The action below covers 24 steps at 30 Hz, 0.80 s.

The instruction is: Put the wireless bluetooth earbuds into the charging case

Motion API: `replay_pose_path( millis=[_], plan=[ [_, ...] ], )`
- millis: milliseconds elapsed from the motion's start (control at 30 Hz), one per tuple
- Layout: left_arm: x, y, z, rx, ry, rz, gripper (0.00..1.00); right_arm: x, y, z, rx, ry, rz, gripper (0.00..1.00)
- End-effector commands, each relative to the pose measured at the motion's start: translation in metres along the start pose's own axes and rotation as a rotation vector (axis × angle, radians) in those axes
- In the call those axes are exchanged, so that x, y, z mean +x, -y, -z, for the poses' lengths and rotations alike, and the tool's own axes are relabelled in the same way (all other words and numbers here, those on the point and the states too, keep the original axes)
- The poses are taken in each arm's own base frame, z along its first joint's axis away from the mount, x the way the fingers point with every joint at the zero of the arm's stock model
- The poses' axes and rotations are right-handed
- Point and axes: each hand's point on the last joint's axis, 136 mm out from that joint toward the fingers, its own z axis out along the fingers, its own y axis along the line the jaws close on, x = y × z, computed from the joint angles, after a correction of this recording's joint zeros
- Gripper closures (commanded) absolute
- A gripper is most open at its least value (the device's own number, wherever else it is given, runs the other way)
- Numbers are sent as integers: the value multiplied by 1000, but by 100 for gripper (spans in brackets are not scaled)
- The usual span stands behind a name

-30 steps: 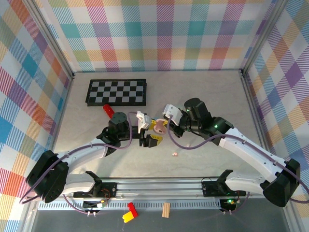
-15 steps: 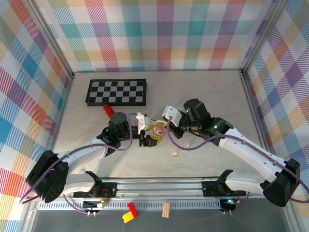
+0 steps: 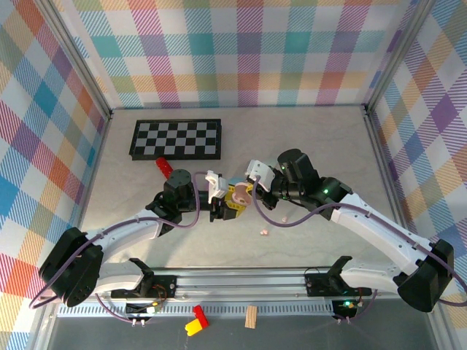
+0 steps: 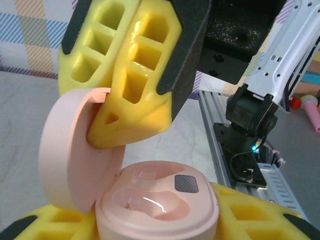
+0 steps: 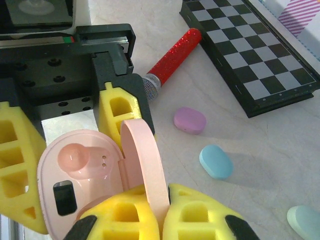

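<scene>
An open pink charging case [image 3: 239,193] hangs above the table between both grippers. My left gripper [image 3: 221,201] is closing on its base [image 4: 160,200], with a yellow finger on each side. The two wells in the base look empty. My right gripper [image 5: 162,210] is shut on the raised lid [image 5: 142,160], pinching its rim. In the left wrist view the right gripper's yellow fingers [image 4: 135,95] press the lid [image 4: 70,155] from above. Two tiny pink earbuds lie on the table just in front of the grippers.
A folded chessboard [image 3: 176,138] lies at the back left with a red glitter microphone [image 3: 165,167] beside it. Purple [image 5: 190,120], blue [image 5: 216,161] and mint [image 5: 304,222] oval cases rest on the table. A metal rail [image 3: 241,281] runs along the near edge.
My left gripper's fingers are closing onto the base of the case. The case and the right gripper have hardly moved.
</scene>
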Motion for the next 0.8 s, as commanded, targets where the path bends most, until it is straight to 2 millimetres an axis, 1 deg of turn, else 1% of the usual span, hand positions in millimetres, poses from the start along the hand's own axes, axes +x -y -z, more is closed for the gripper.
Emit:
replay_pose_path(
  millis=[0, 233, 333, 433, 500, 600, 700, 767],
  plan=[
    [-5, 7, -1, 34, 17, -20, 64, -1, -8, -1, -37, 5, 10, 100],
    [-4, 7, -1, 34, 16, -17, 67, -1, -8, 1, -36, 9, 6, 100],
    [-3, 5, -1, 24, 18, -19, 67, -6, -7, 5, -26, 34, -8, 86],
    [-2, 2, 0, 8, 27, -17, 67, -15, -7, 13, -17, 79, -25, 62],
    [-2, -1, 1, 1, 38, -8, 67, -22, -7, 21, -5, 115, -34, 52],
    [-2, -6, 3, -9, 59, 2, 67, -31, -5, 38, 5, 188, -66, 41],
    [-2, -11, 6, -22, 79, 9, 67, -36, 0, 60, -3, 292, -144, 34],
    [-3, -14, 8, -35, 95, 7, 67, -29, 15, 73, 30, 366, -276, 32]
  ],
)
